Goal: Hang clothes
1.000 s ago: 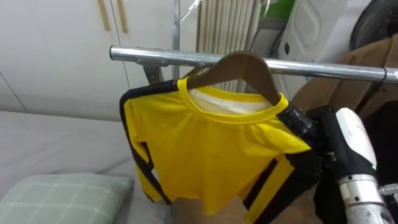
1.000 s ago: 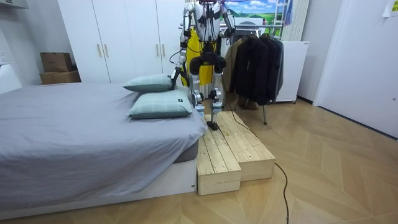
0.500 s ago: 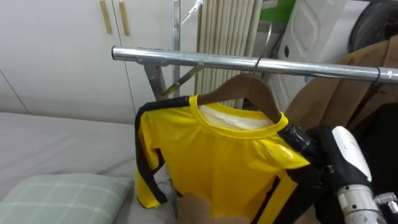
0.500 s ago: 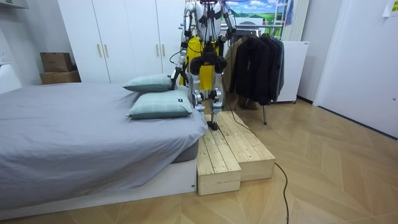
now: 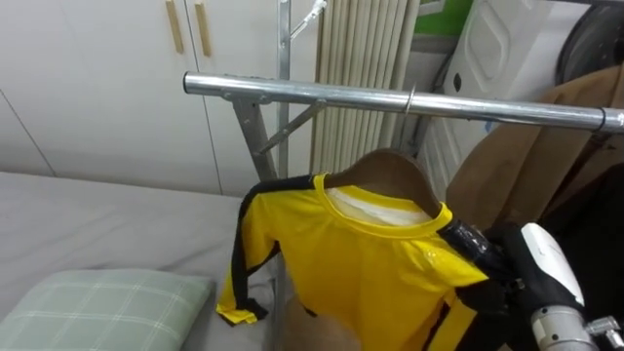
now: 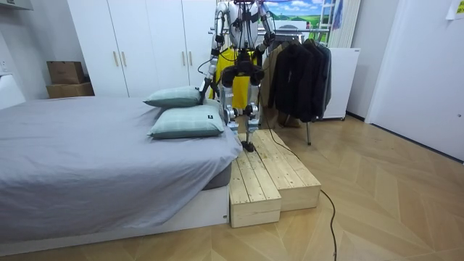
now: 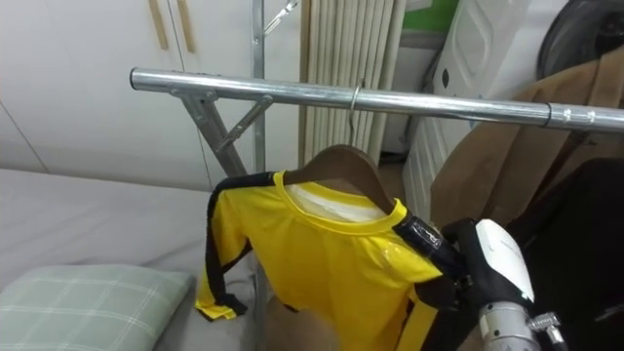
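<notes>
Robot stands on a low wooden platform (image 6: 272, 177), at the end farthest from the room camera, facing a clothes rack.

Bed (image 6: 87, 152) with grey cover runs along the room view's left. White wardrobe (image 6: 138, 43) behind it. Two pale checked pillows on the bed; the nearer pillow (image 5: 97, 312) shows at lower left of the eye views.

Rack's metal rail (image 5: 322, 93) crosses the eye views level. Dark coats (image 6: 301, 69) hang farther along it; a brown coat (image 5: 507, 156) is nearest the robot's right arm.

Yellow shirt (image 5: 361, 268) with black sleeve stripes hangs below the rail on a wooden hanger (image 5: 385, 171). Hanger's wire hook (image 5: 411, 97) sits over the rail. Hanger tilts, its right shoulder lower.

Right hand (image 5: 492, 261) is at the shirt's right shoulder, touching the cloth. Fingers are lost among the black stripe and folds: cannot tell whether they grip.
</notes>
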{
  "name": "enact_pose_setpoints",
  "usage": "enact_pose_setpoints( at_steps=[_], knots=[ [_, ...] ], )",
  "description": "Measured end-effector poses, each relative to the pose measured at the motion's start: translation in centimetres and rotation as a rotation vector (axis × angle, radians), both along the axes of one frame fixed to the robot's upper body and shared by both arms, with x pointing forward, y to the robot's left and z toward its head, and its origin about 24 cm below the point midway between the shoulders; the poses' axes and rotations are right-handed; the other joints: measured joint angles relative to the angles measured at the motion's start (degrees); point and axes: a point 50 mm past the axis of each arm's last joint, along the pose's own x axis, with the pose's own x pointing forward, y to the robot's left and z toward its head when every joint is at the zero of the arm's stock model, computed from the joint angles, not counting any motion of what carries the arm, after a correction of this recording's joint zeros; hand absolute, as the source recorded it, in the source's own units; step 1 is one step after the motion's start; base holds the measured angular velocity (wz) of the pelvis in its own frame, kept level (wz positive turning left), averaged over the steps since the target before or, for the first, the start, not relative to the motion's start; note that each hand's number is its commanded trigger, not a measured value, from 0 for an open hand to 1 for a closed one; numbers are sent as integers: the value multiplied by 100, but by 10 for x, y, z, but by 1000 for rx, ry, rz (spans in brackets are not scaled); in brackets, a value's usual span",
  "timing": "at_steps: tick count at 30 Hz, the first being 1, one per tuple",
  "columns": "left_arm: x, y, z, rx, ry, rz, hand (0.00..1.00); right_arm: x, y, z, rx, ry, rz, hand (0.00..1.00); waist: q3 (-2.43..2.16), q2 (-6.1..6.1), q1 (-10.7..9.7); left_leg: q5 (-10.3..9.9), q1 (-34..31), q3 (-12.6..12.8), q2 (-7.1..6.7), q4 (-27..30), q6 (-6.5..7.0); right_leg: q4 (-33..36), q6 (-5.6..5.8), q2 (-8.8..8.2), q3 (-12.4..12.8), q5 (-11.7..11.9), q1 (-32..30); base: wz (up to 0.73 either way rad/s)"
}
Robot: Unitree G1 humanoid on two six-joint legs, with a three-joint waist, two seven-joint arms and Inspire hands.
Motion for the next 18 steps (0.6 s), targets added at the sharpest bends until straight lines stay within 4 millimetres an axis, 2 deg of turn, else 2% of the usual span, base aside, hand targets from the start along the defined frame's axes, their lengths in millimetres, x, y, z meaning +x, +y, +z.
enact_pose_setpoints(
  at_steps=[8, 18],
  knots=[
    [0, -3, -1, -7, 1, 2, 0, -4, 5, -17, 23, 60, -16, 100, -2, 59, 19, 0, 49, -13, -3, -7, -1, 24, 2, 1, -6, -2, 42, 0],
    [0, -3, -1, -8, 4, 4, 0, -4, 10, -20, 42, 70, -16, 100, -1, 58, 18, 0, 46, -17, -4, -13, 0, 9, 3, -1, -7, -3, 48, 0]
  ],
)
